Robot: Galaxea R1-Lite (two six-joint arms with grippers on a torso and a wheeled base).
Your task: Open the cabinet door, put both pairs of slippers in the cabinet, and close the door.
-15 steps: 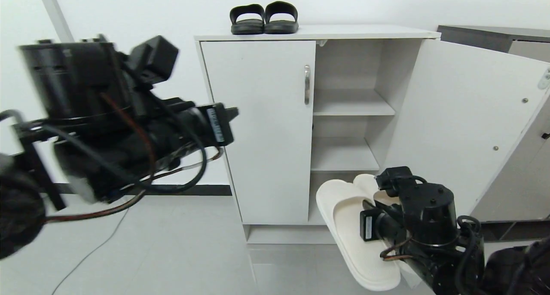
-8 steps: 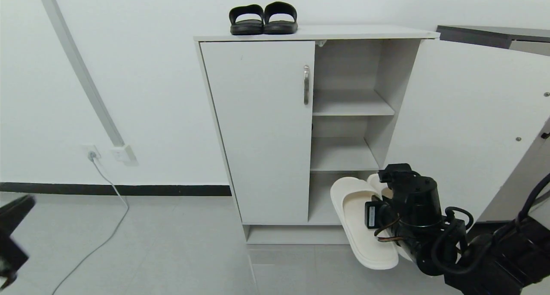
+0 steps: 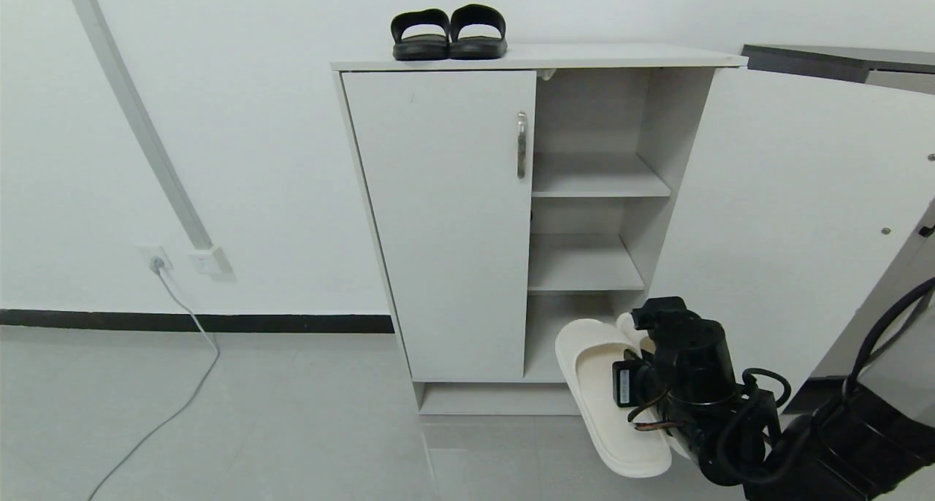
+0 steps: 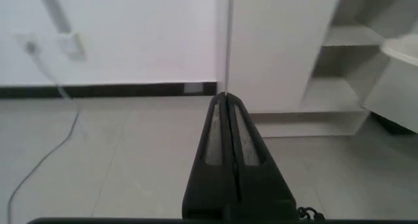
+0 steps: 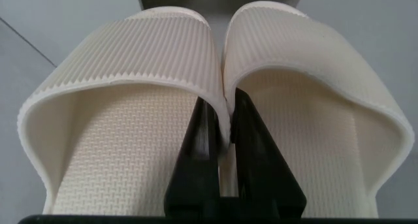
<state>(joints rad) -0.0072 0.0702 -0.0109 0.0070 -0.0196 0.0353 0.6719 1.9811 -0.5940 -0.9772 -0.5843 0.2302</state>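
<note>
Head view: white two-door cabinet (image 3: 621, 55) against the far wall, left door shut, right door (image 3: 789, 216) swung wide open. A pair of black strap slippers (image 3: 449, 32) sits on the cabinet top, far left. The right gripper (image 3: 637, 361) holds a pair of cream ribbed foam slippers (image 3: 606, 399) just outside the bottom compartment (image 3: 544, 340), toes tilted towards the opening.

Left wrist view: left gripper (image 4: 226, 113) pressed closed on nothing, low over the grey tiled floor (image 4: 117, 159), left of the cabinet.

Right wrist view: fingers (image 5: 251, 145) pinch the two inner strap edges together, so both slippers hang from one narrow grip.

Judgement: placing step, first pair. Go in level and slow, keep the soles off the shelf edge above and the door, and set them well inside before letting go.
</note>
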